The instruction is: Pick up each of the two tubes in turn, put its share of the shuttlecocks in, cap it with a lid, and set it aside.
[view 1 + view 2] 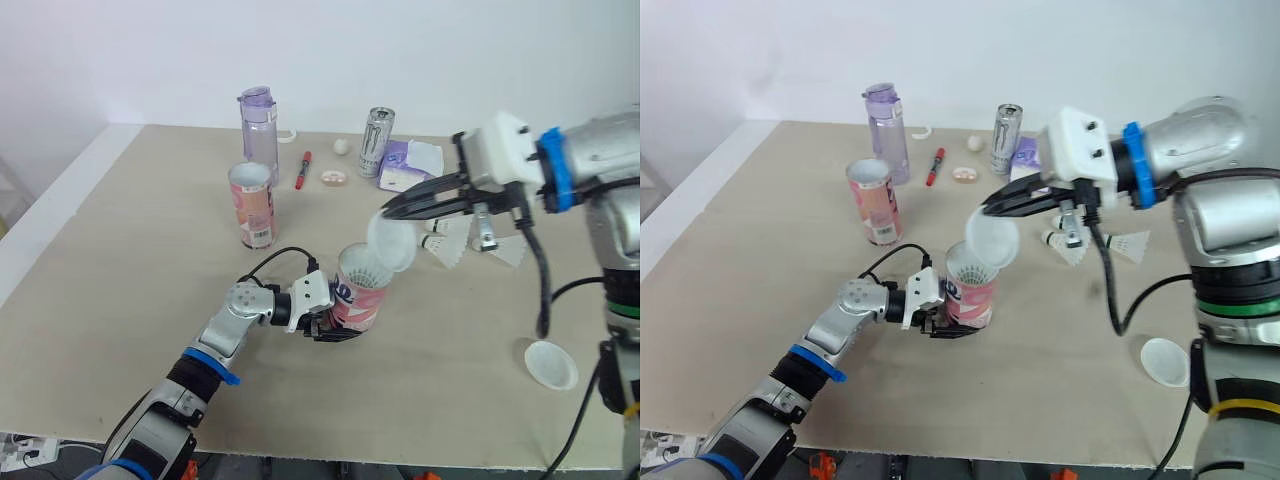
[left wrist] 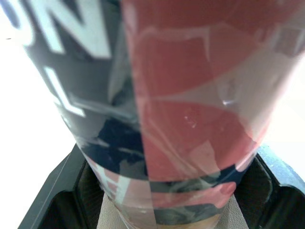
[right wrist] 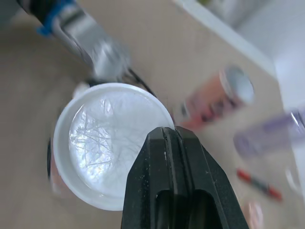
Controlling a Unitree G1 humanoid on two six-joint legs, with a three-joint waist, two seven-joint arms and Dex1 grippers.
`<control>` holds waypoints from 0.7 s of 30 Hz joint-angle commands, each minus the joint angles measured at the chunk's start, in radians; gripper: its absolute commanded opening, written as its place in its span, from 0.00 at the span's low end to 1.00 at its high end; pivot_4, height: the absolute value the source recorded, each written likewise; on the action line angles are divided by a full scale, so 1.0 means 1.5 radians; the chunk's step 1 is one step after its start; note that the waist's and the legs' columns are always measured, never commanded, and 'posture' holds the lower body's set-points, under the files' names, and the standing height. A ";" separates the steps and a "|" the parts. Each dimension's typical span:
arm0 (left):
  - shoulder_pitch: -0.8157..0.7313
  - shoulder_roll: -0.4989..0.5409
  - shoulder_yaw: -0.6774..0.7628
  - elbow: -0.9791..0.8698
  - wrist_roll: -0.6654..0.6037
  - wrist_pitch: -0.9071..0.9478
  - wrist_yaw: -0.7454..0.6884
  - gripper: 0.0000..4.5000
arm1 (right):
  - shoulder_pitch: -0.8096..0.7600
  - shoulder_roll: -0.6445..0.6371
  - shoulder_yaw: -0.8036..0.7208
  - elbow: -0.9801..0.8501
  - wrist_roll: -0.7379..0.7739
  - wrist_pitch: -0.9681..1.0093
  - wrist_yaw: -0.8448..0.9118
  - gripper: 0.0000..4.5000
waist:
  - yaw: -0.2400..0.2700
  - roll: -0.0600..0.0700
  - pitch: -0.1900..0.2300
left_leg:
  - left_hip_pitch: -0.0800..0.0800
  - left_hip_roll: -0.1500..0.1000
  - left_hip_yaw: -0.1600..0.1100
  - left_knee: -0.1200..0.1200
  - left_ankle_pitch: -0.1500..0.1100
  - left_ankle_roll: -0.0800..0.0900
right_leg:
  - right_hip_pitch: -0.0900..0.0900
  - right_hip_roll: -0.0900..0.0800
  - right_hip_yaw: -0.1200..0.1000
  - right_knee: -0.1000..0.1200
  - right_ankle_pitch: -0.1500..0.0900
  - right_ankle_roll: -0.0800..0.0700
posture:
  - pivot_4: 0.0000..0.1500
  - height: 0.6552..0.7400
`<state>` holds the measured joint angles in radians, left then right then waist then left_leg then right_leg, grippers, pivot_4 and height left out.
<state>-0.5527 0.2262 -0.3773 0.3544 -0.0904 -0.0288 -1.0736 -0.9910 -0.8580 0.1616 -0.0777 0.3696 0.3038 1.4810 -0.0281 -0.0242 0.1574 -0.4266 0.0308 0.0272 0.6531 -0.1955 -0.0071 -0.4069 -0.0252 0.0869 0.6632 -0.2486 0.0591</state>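
- Left wrist view showed left jaws clamped round a tube.
- Right wrist view showed right jaws pinching a lid just above its mouth.

- Pink printed tube: near upright, mouth open, white feathers inside, clamped low by the left fingers.
- Second pink tube: upright, open, well apart behind.
- White lid: tilted, pinched by the right fingers just above the first tube's mouth.
- Second lid: flat on the surface.
- Loose shuttlecocks: three, lying side by side.
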 commanded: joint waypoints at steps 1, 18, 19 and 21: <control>0.016 0.015 -0.010 0.025 0.032 0.011 0.013 0.74 | -0.008 0.024 0.031 -0.004 -0.019 -0.033 0.023 0.01 | 0.001 0.000 0.000 | 0.000 0.000 0.000 0.000 0.000 0.000 | 0.000 0.000 0.000 0.000 0.000 0.000 | 1.00 1.00; 0.020 0.020 -0.011 0.026 0.034 0.015 0.023 0.74 | -0.023 0.015 0.053 0.042 -0.061 -0.082 0.073 0.01 | 0.002 0.000 0.000 | 0.000 0.001 0.000 0.000 0.000 0.000 | -0.001 0.000 -0.001 0.000 0.002 -0.003 | 1.00 1.00; 0.019 0.019 -0.011 0.027 0.034 0.015 0.024 0.74 | -0.018 0.017 0.058 0.041 -0.064 -0.086 0.075 0.01 | 0.002 0.000 0.000 | 0.000 0.001 0.000 0.000 0.000 0.000 | -0.001 0.000 -0.001 0.000 0.002 -0.003 | 1.00 1.00; 0.018 0.019 -0.010 0.027 0.033 0.016 0.024 0.74 | -0.011 0.022 0.066 0.041 -0.068 -0.092 0.077 0.01 | 0.002 0.000 0.000 | 0.000 0.001 0.000 0.000 0.000 0.000 | -0.001 0.000 -0.001 0.000 0.002 -0.003 | 1.00 1.00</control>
<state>-0.5385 0.2346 -0.3781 0.3438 -0.0881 -0.0334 -1.0546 -1.0229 -0.8253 0.2380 0.0025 0.2788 0.1928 1.5560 -0.0258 -0.0241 0.1574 -0.4266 0.0320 0.0276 0.6530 -0.1955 -0.0071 -0.4080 -0.0250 0.0851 0.6632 -0.2463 0.0540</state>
